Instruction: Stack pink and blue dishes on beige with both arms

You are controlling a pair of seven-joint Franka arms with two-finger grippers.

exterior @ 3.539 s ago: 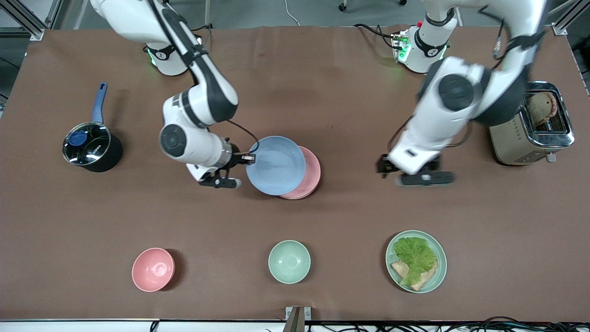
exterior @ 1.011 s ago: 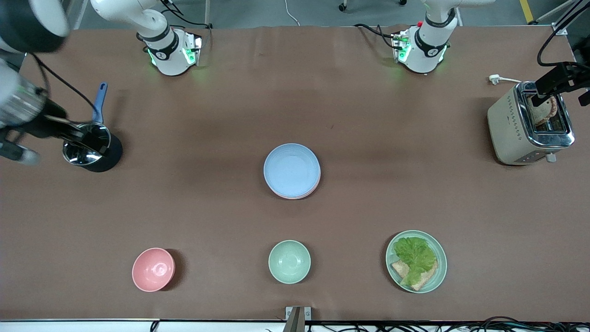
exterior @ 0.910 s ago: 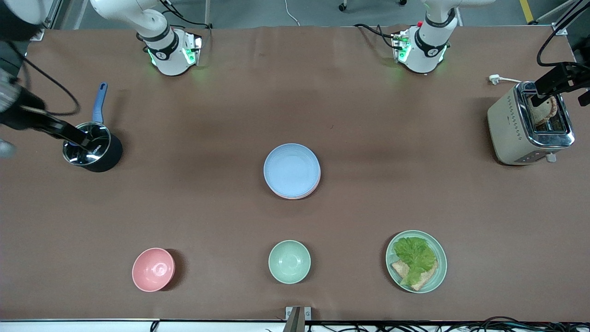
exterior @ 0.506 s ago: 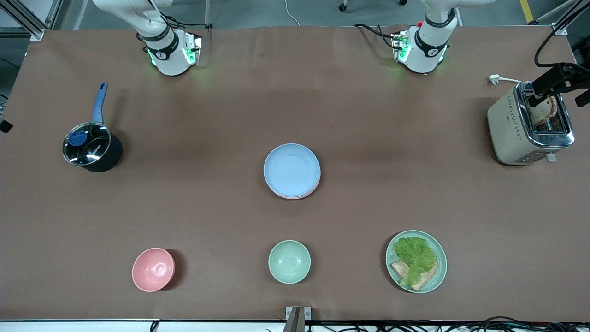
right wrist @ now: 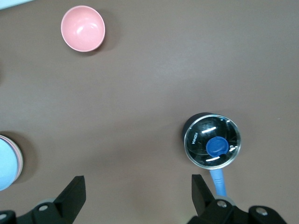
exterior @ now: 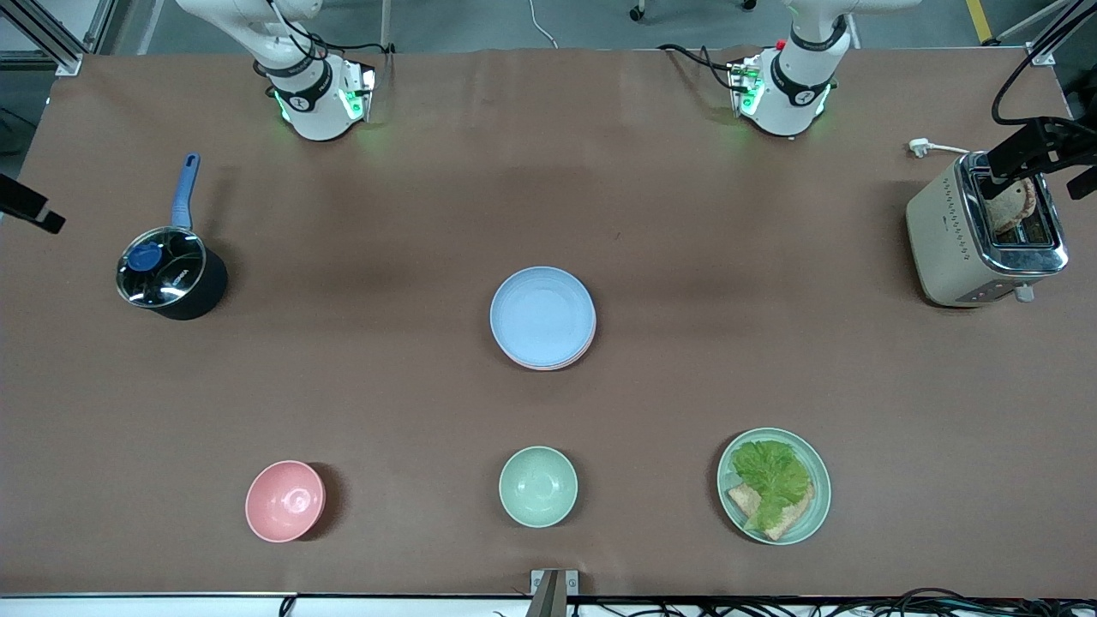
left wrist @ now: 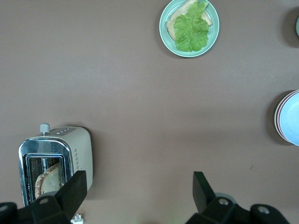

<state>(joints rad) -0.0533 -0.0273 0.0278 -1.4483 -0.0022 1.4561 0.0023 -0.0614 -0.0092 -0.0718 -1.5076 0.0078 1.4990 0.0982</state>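
Observation:
The blue plate (exterior: 542,314) lies squarely on the pink plate (exterior: 559,362) at the middle of the table; only the pink plate's rim shows under it. The beige plate is hidden beneath them or out of view. Neither gripper touches the stack. High over the toaster's end of the table, my left gripper (left wrist: 138,183) is open and holds nothing; the stack's blue plate (left wrist: 293,119) shows at the edge of its view. My right gripper (right wrist: 138,185) hangs open and holds nothing, high beside the saucepan's end, with the blue plate (right wrist: 5,162) at its view's edge.
A black saucepan (exterior: 170,276) with a glass lid stands toward the right arm's end. A toaster (exterior: 960,231) with bread stands toward the left arm's end. Nearest the front camera are a pink bowl (exterior: 284,501), a mint bowl (exterior: 537,486) and a mint plate (exterior: 810,514) with lettuce and bread.
The right gripper has let go of the blue plate, which now rests centred on the pink one. Both arms have drawn up and away to their ends of the table.

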